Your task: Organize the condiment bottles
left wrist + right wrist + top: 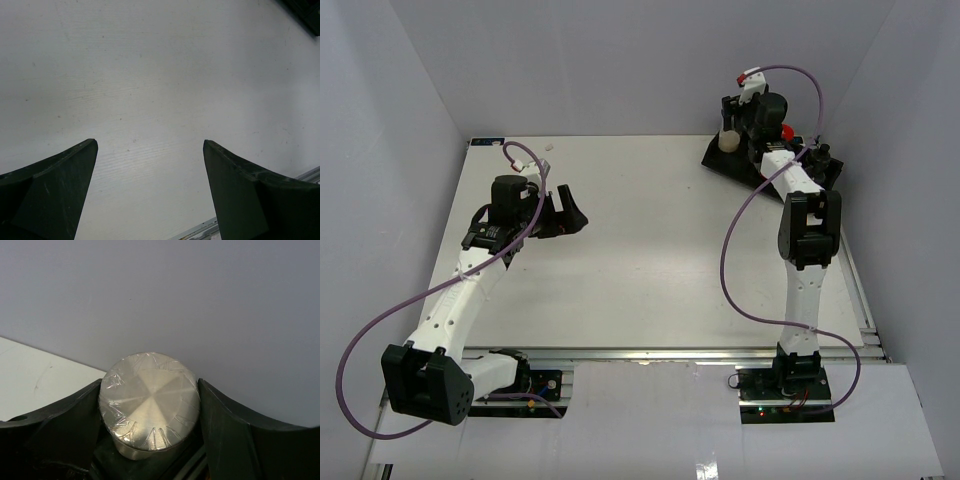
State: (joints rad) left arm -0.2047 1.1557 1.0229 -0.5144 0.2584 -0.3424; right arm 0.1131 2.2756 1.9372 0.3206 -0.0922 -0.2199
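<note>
Clamping an upright grey-metal-lidded jar [149,407], the right gripper [149,382] is working at the far-right black rectangular tray [716,159] (left gripper [150,145] gaping, distant).

Paired arms bolted to the mounting rail [670,352]: left arm [460,290], right arm [805,270]. White link shells, black joint housings; rows of small holes along the left arm's white link nearest the rail. Black base blocks directly on the rail. A purple cable [730,260] looped loosely beside each arm, ending at a red connector far from the rail. Farthest from the rail, the left tool [150,145] and right tool [150,390]: matte black, two broad wedge-shaped fingers each, inner faces curved, surfaces faintly scuffed.
</note>
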